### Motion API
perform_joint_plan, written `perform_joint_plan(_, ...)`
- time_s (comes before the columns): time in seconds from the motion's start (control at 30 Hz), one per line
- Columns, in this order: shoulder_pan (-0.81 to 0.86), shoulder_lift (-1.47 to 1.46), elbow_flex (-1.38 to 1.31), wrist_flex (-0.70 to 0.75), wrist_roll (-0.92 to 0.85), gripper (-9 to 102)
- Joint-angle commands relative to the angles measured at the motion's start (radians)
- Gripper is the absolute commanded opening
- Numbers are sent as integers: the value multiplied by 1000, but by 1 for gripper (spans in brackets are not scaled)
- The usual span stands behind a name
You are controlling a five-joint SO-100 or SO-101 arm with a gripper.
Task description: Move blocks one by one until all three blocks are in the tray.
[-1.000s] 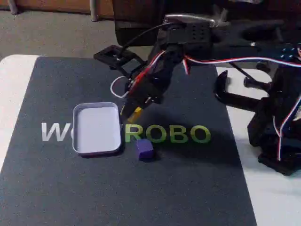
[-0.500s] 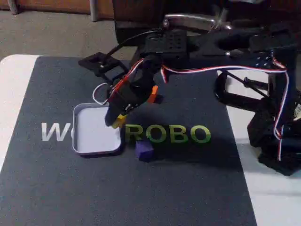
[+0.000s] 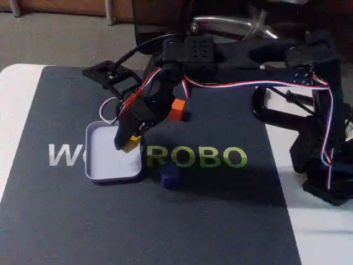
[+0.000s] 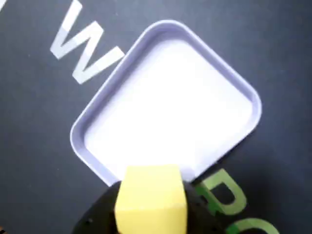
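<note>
My gripper (image 3: pixel 128 142) is shut on the yellow block (image 3: pixel 131 144) and holds it in the air over the right edge of the white tray (image 3: pixel 99 160). In the wrist view the yellow block (image 4: pixel 151 201) sits between the jaws at the bottom, overlapping the near rim of the tray (image 4: pixel 97 114), whose floor is bare. The orange block (image 3: pixel 177 109) lies on the mat right of the gripper. The purple block (image 3: pixel 170 175) rests on the mat just right of the tray's front corner.
A dark mat (image 3: pixel 165 221) with pale and green lettering covers the white table (image 3: pixel 14 99). The arm's black base and a clamp (image 3: pixel 325 143) stand at the right. Red, white and blue wires (image 3: pixel 248 84) run along the arm.
The gripper has carried the yellow block leftward, from right of the tray to above its right edge. The orange block has come into sight right of the gripper. The purple block stayed put.
</note>
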Motion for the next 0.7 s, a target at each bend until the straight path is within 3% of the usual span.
perform_joint_plan(0.0,-6,8,-49,5,5,-8)
perform_joint_plan(0.13,-8,-6,-63,5,5,-8)
perform_joint_plan(0.27,-5,-15,-74,5,2,11)
perform_joint_plan(0.43,-5,-25,-80,5,-2,23)
perform_joint_plan(0.67,2,-25,-83,17,-25,27)
